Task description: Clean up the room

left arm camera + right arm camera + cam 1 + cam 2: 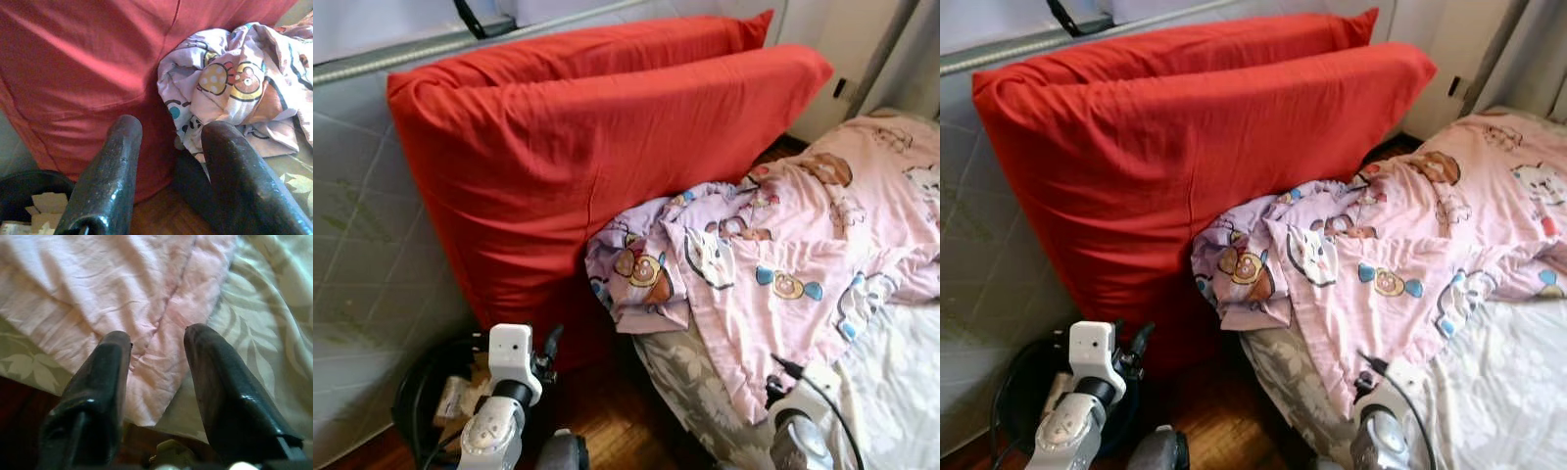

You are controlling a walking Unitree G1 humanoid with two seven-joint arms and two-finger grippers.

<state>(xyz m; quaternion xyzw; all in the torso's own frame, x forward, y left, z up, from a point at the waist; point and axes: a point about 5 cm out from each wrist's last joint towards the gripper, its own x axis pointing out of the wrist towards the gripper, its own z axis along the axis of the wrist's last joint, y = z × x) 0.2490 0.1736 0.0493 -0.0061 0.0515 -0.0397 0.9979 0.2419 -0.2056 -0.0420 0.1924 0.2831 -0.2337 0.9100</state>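
Observation:
A pink cartoon-print blanket [783,264] lies crumpled across the bed, one bunched corner hanging over the bed's edge beside two big red cushions [568,166]. The cushions stand on edge against a quilted grey panel. My left gripper [171,129] is open and high above the floor, facing the gap between the front cushion and the blanket's bunched corner [230,83]. My right gripper [157,333] is open just above the blanket's pink hem [161,308], where the hem lies on the leaf-patterned sheet. Neither holds anything.
A black bin [421,392] with paper scraps stands on the wooden floor [607,411] at my lower left, close to the left arm. The bed's leaf-patterned sheet [685,392] fills the lower right. The quilted panel [362,245] closes off the left side.

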